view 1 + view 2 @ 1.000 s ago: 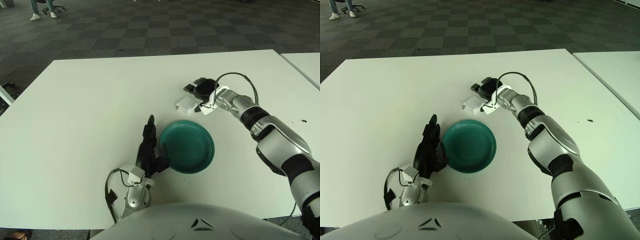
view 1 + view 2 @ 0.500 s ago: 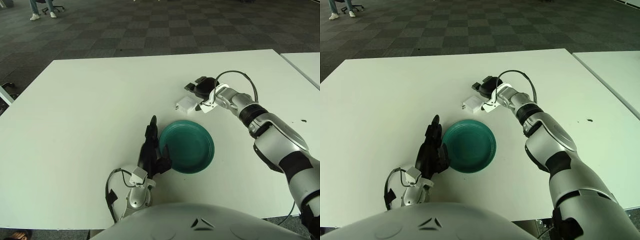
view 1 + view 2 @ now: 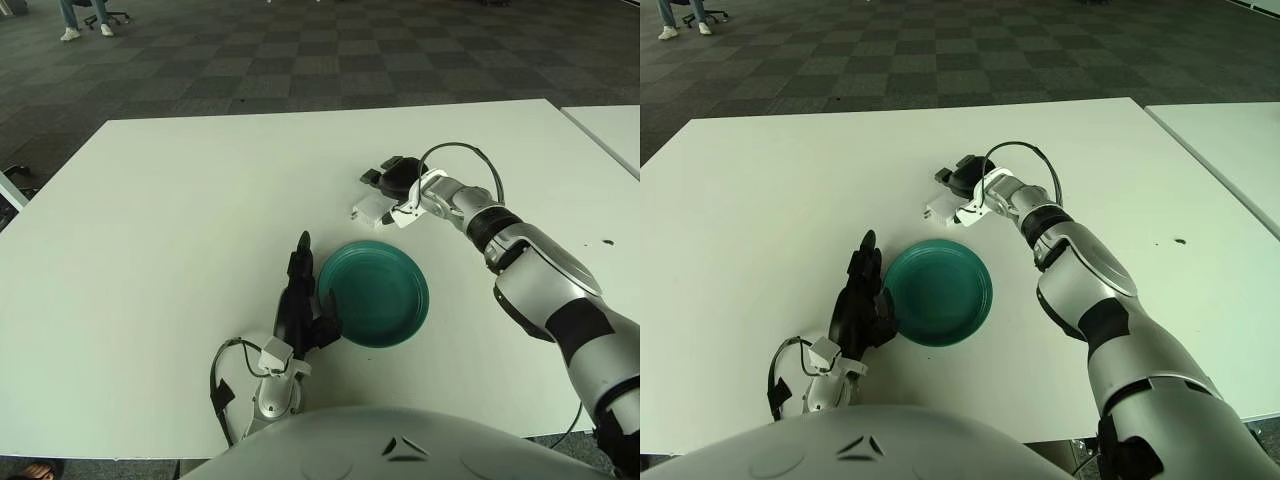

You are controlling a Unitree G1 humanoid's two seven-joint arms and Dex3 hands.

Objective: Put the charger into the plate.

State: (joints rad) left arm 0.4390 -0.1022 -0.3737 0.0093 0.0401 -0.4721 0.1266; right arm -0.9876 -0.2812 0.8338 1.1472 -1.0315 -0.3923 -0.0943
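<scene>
**Right hand over the charger, plate waiting nearer the body**

While our right hand (image 3: 392,180) reaches out across the white desk (image 3: 150,230), the charger (image 3: 372,207) lies on the desk just on the near-left side of its dark fingers, seemingly touching or almost touching them. Those fingers have not closed on it; the block looks to sit flat on the desk and not lifted.

We judge the charger to be a small, rigid, light white block with smooth plastic faces, so it may slide away under a sideways push instead of coming up. The best hold, in our view, is across 2 opposite flat sides of the body, thumb against fingers, keeping clear of the small projection at its left end.

Our right arm is stretched forward and inward, forearm low over the desk, wrist turned so the hand points left toward the charger. The teal plate (image 3: 378,292) lies back toward our body from that hand, apart from the charger. Our left hand (image 3: 302,300) shows just beside the plate's left rim, fingers relaxed and extended, holding nothing.
</scene>
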